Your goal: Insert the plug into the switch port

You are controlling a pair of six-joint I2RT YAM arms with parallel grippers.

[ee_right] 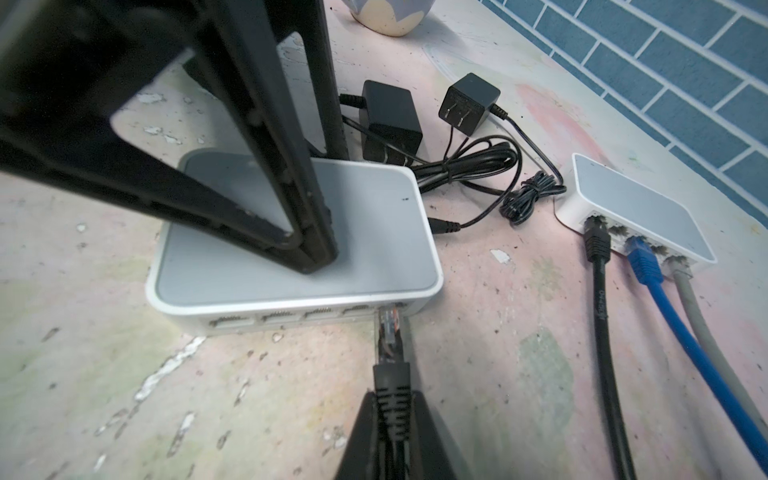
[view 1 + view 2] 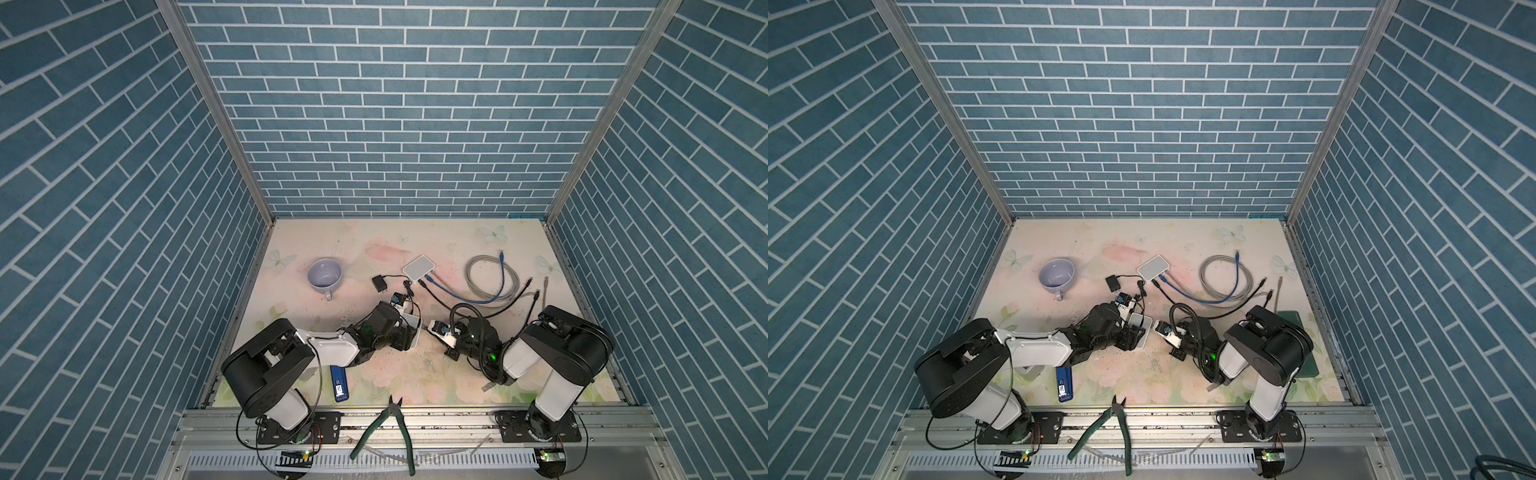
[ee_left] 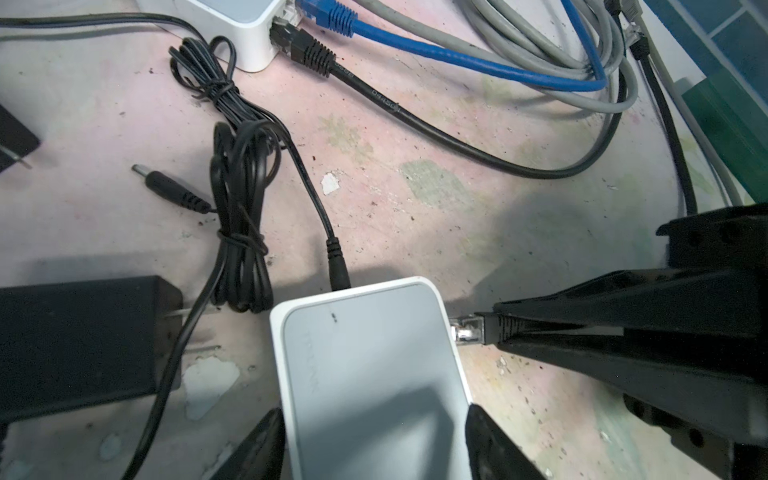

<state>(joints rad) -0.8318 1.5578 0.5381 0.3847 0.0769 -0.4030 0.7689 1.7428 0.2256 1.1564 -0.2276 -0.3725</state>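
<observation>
A white switch [image 3: 365,365] lies flat on the mat near the middle in both top views [image 2: 412,330] [image 2: 1140,330]. My left gripper [image 3: 372,419] straddles it, part open, one finger on each long side. Its row of ports [image 1: 291,321] faces my right gripper [image 1: 392,401], which is shut on the black boot of a cable. The cable's clear plug [image 1: 388,328] points at the end port, and its tip touches the port's mouth [image 3: 467,330]. How far in it sits I cannot tell. A thin black power lead [image 3: 338,270] enters the switch's other side.
A second white switch [image 2: 419,268] at the back holds black, blue and grey cables, whose coil [image 2: 492,278] lies to its right. Black power adapters [image 1: 390,120] and a lavender cup [image 2: 325,274] sit to the left. A blue device [image 2: 340,382] and green-handled cutters [image 2: 390,432] lie in front.
</observation>
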